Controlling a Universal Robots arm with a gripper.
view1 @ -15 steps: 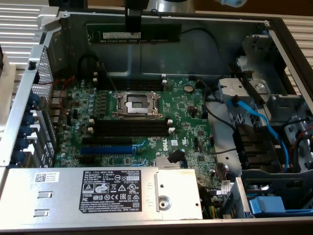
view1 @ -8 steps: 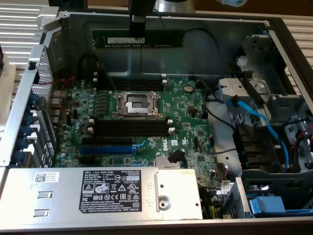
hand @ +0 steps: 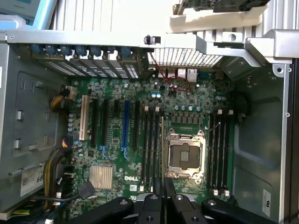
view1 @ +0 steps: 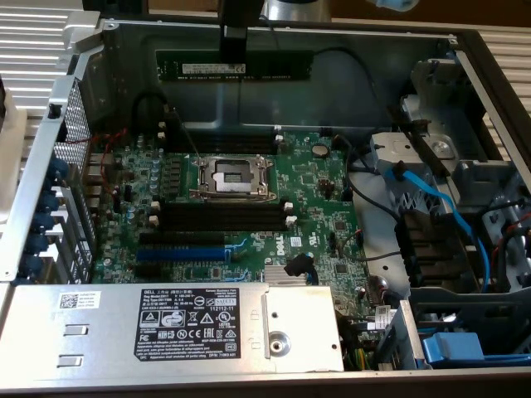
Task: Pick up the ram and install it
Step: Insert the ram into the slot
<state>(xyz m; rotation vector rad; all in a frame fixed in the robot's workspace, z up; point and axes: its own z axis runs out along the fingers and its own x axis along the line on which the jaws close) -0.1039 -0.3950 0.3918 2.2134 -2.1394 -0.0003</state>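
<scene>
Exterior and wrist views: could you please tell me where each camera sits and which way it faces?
Exterior view: off the arm, above the open case, looking down at the motherboard; the hand holding the ram shows.
Wrist view: on the wrist, looking down past the hand at the motherboard.
Both share the CPU socket.

The ram [view1: 235,65] is a long, thin, dark stick with small white markings. It is held aloft, level and on edge, near the case's [view1: 373,91] far wall.
</scene>
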